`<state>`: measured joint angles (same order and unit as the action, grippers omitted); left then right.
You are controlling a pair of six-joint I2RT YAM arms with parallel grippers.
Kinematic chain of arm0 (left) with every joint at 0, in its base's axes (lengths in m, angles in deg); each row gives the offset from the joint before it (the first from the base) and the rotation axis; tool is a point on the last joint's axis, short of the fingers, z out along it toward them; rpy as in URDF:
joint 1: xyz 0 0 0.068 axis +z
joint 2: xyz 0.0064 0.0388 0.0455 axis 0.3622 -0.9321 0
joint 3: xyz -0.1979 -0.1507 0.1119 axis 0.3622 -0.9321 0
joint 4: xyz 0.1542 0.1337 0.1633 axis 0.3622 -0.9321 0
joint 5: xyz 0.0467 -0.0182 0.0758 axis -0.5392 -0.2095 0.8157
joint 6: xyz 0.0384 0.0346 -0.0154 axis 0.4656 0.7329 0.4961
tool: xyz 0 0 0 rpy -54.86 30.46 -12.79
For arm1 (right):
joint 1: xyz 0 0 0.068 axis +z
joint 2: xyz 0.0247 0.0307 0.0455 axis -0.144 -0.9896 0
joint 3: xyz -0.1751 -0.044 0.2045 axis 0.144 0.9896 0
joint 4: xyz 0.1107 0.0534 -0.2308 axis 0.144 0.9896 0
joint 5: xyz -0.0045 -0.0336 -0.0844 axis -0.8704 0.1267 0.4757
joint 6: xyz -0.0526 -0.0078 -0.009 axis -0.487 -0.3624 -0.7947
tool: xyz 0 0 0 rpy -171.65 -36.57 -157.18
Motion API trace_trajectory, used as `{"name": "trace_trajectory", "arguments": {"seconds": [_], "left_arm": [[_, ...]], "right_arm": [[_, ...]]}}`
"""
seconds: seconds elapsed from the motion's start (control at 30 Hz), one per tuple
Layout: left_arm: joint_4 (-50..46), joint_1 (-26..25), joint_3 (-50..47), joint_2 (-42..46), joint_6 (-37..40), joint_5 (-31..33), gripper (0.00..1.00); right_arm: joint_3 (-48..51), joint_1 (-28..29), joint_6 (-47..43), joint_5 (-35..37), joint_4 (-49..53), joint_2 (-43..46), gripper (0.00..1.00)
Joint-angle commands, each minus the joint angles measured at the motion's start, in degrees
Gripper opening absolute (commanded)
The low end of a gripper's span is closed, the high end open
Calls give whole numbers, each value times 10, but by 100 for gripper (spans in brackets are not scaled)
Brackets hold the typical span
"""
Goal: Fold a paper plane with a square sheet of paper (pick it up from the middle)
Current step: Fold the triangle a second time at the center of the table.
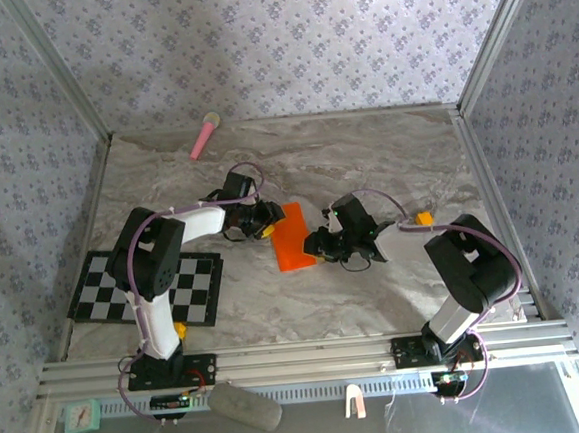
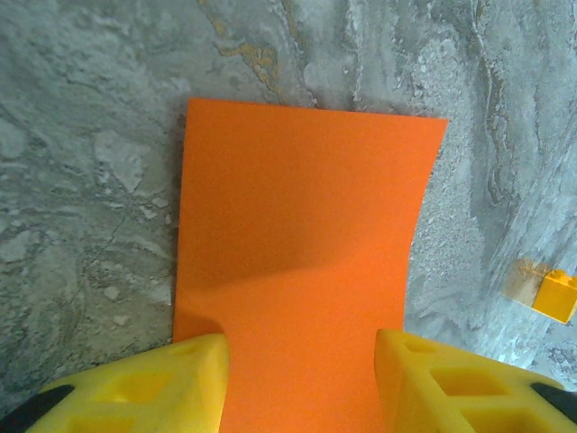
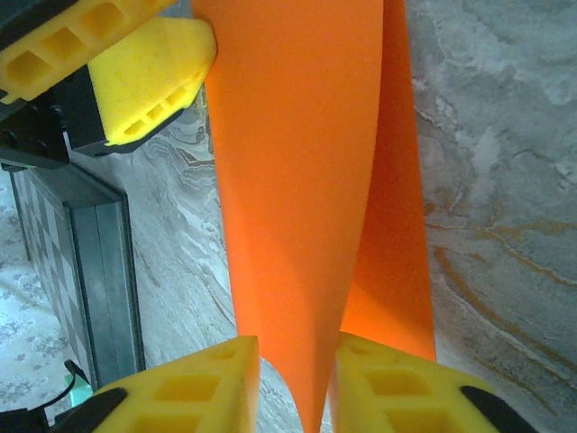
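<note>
Square sheet of paper (image 1: 293,238) — plain orange — right gripper (image 3: 296,352) closing on it.

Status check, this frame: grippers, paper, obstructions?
Left gripper open over orange sheet. Right gripper closing on its raised fold. Pink stick far back, no obstruction.

The sheet of paper (image 1: 293,241) lies on the table (image 1: 365,150) between left fingers (image 2: 153,388) and right fingers (image 3: 189,392), mat (image 1: 200,284) leftward.

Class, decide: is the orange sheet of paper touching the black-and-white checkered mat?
Apart. The top external view shows bare marble table between the orange sheet of paper and the checkered mat.
</note>
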<state>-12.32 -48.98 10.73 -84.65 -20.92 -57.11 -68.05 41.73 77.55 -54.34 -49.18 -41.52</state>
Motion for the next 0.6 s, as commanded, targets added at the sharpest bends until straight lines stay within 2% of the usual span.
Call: {"name": "trace_trajectory", "arguments": {"seconds": [0.0,0.37,0.57], "left_arm": [[-29,3,-15,-16,7,12,48],[-24,3,-7,-15,15,-3,47],[-1,2,0,-1,32,-29,48]], "right_arm": [[13,-3,24,3,0,5,23],[10,-8,39,11,23,-4,12],[11,-10,38,23,41,2,3]]}}
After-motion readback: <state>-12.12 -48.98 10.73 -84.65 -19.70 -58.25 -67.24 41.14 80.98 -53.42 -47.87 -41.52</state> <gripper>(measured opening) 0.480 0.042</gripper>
